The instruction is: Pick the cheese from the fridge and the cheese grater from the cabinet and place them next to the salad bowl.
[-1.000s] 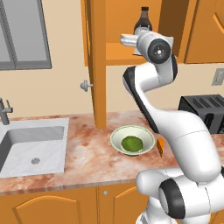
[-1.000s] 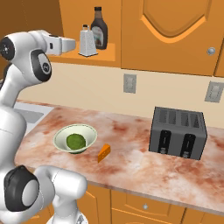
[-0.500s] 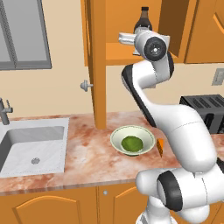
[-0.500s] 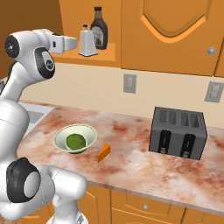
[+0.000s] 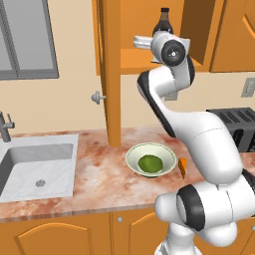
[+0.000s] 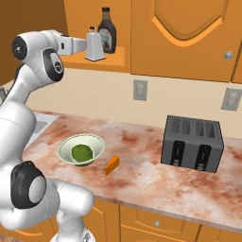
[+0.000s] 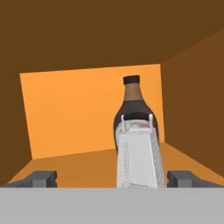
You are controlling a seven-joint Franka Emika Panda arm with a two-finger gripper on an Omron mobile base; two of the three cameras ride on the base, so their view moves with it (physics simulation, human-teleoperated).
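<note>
Cheese grater [image 7: 140, 157] stands between wide-set fingers [image 7: 41, 178], free shelf [image 7: 74, 164] at 9 o'clock. Brown bottle [image 7: 131, 107] right behind at 12 blocks deeper reach.

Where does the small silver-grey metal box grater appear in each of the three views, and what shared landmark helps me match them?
Left base view: mostly hidden; the arm's wrist covers that part of the shelf.
Right base view: the small silver-grey metal box grater stands upper left on the cabinet shelf, just past the end effector.
Hand view: lower centre, upright between the two finger tips.
Shared landmark: the dark brown labelled bottle close behind it, also seen in the left base view.
</note>
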